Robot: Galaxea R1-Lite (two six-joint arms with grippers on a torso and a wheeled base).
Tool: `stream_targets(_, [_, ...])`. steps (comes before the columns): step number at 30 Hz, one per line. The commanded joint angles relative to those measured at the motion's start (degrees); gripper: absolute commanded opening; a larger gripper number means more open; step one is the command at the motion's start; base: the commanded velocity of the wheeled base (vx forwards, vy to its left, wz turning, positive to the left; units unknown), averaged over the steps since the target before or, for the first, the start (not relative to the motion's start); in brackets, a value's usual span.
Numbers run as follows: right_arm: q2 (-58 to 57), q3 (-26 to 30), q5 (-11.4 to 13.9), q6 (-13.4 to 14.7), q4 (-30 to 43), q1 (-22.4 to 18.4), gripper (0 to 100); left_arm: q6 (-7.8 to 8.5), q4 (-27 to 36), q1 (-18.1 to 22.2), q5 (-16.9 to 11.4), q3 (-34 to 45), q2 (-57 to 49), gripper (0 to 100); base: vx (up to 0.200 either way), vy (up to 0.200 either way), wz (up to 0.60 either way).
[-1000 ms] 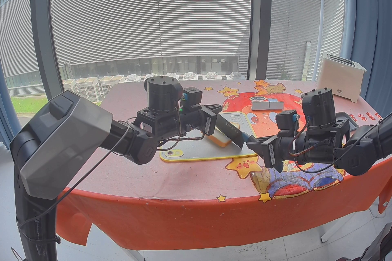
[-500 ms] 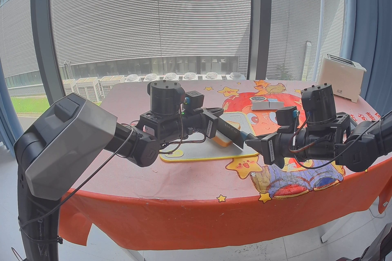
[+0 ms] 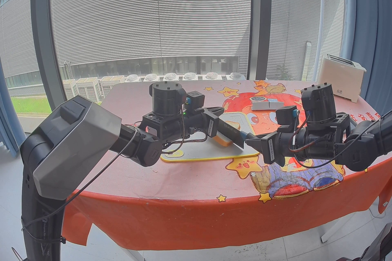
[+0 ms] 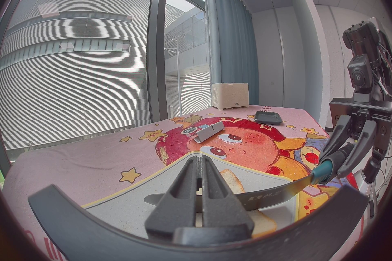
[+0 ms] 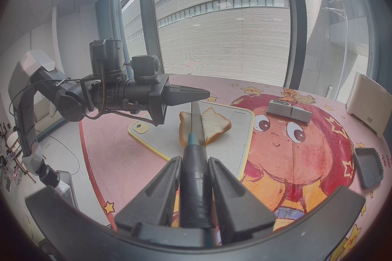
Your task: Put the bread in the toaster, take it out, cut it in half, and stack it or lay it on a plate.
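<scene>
A slice of bread (image 5: 213, 124) lies on the grey cutting board (image 5: 239, 147) with a yellow rim. My right gripper (image 5: 195, 160) is shut on the handle of a knife (image 5: 196, 121), whose blade stands edge-down across the middle of the slice. In the head view the blade (image 3: 229, 134) runs from the right gripper (image 3: 250, 140) over the bread (image 3: 222, 139). The left gripper (image 3: 221, 113) is shut with nothing in it, just above the bread and blade (image 4: 265, 196). A beige toaster (image 3: 341, 76) stands at the far right.
A dark rectangular plate (image 5: 367, 166) lies on the right side of the table, near the toaster (image 5: 369, 105). A grey block (image 3: 267, 105) sits behind the board. An orange cartoon cloth (image 3: 171, 180) covers the table, and windows close off the far edge.
Both arms have shifted only a little. The left gripper has come down a little over the bread, and the knife blade still sits across the slice.
</scene>
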Motion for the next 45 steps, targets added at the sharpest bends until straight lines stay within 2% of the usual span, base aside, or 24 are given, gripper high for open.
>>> stream_targets(1, [0.10,-0.25,-0.03,0.02,0.19,-0.07,0,-0.01,0.31,-0.07,-0.01,-0.16,0.91,0,0.000,0.000,0.00])
stream_targets(9, [-0.07,-0.25,0.05,0.28,0.19,-0.07,0,-0.09,0.22,-0.16,-0.01,-1.04,-0.32,0,0.000,0.000,0.00])
stream_targets(13, [-0.25,-0.52,0.05,2.39,0.37,0.37,0,-0.09,0.31,-0.16,-0.01,-0.69,-2.87,0,0.000,0.000,0.00])
stream_targets(21, [0.10,-0.78,0.32,2.74,0.37,0.46,0,-0.09,0.22,0.11,0.08,-0.16,-4.45,0,0.000,0.000,0.00])
stream_targets(24, [0.02,-1.31,1.46,4.41,0.46,0.72,0,-0.01,0.31,0.11,0.08,0.89,-4.37,0,0.000,0.000,0.00])
stream_targets(26, [0.02,-1.84,1.64,6.17,0.54,1.34,0,0.17,0.22,-0.07,0.17,2.04,-4.10,0,0.000,0.000,0.00])
stream_targets(28, [0.10,-1.92,1.64,6.78,0.63,1.43,0,0.26,0.22,-0.24,0.17,2.56,-3.84,0,0.000,0.000,0.00])
stream_targets(45, [1.16,-1.92,1.55,6.87,0.63,1.43,0,0.17,0.22,-0.16,0.17,4.15,-3.57,0,0.000,0.000,0.00])
